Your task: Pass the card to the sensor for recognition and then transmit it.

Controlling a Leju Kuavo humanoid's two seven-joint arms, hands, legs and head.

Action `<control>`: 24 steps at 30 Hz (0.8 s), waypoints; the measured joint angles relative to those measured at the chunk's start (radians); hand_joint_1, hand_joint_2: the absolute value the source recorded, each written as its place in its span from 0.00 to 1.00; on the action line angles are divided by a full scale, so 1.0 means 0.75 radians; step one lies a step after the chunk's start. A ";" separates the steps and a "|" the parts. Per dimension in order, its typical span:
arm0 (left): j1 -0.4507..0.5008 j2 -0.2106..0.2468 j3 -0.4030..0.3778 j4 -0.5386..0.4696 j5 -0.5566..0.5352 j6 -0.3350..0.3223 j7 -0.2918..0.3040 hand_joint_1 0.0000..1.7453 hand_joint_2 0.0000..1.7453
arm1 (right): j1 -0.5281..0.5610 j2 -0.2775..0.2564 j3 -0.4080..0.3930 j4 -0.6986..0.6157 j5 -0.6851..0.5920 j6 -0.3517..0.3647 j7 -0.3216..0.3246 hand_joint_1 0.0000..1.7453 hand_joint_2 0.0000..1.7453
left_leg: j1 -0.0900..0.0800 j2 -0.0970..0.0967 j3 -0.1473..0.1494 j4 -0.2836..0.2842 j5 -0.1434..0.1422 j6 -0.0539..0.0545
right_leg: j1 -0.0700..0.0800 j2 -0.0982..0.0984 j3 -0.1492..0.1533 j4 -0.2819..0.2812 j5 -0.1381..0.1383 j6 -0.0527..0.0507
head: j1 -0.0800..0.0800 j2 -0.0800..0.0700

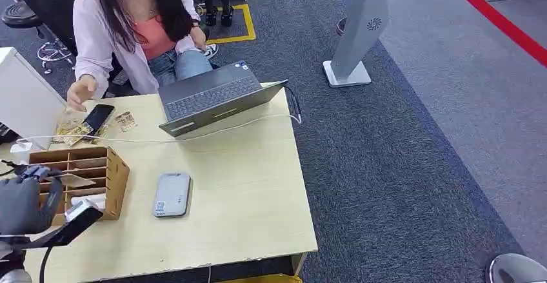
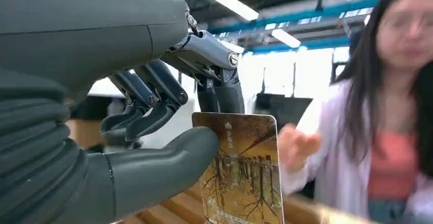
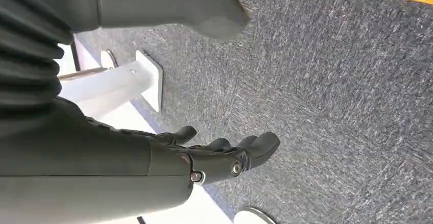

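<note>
— Closest to the lens, what do you see?

— Grey thumb and dark fingers of the left hand (image 2: 168,132), pinching a card (image 2: 242,170) with a brown tree print. The thumb presses one face, a finger (image 2: 227,94) the other, and the card stands upright above a wooden surface.

— And from the head camera?

— That left hand (image 1: 26,202) sits at the table's near left corner, over a wooden compartment rack (image 1: 109,173). The card (image 1: 72,180) shows as a thin tan sliver just above the rack's slots.

— Where is the sensor?

— A flat grey reader (image 1: 171,194) lies on the pale table (image 1: 245,199), to the right of the rack, apart from hand and card.

— The other hand?

— The right hand (image 3: 219,152) hangs over grey carpet, fingers loosely extended, holding nothing.

— Anyone nearby?

— A person (image 1: 132,31) in a light jacket sits at the far side, one hand (image 1: 80,93) reaching toward a phone (image 1: 99,117) and some small packets. An open laptop (image 1: 216,99) sits beside them, with a white cable (image 1: 193,135) running across the tabletop.
</note>
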 joint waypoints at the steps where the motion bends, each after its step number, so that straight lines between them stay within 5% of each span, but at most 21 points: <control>1: -0.040 0.009 -0.004 -0.012 0.005 -0.015 0.005 1.00 1.00 | 0.000 0.000 -0.003 0.000 0.004 0.001 -0.003 0.00 0.00 | 0.000 -0.001 0.000 0.000 0.001 -0.001 | 0.000 -0.001 0.000 0.000 0.001 -0.001 | 0.000 0.000; 6: -0.326 0.044 -0.047 0.021 -0.135 -0.035 0.119 1.00 1.00 | -0.002 0.000 -0.009 -0.001 0.041 0.023 -0.014 0.00 0.00 | 0.001 -0.003 -0.002 0.000 0.006 -0.002 | 0.001 -0.002 -0.001 0.000 0.005 -0.001 | 0.001 0.000; 11: -0.568 0.049 -0.105 0.206 -0.216 -0.021 0.152 1.00 1.00 | -0.007 0.000 -0.009 0.000 0.058 0.024 -0.018 0.00 0.00 | 0.001 -0.001 -0.003 0.000 0.008 -0.002 | 0.001 0.000 -0.002 0.000 0.009 -0.002 | 0.000 0.000; 24: -0.686 0.037 -0.172 0.410 -0.226 0.018 0.159 1.00 1.00 | -0.008 0.000 -0.009 0.000 0.069 0.024 -0.008 0.00 0.00 | 0.001 0.001 -0.005 0.000 0.008 -0.002 | 0.001 0.002 -0.006 0.000 0.009 -0.003 | 0.000 0.000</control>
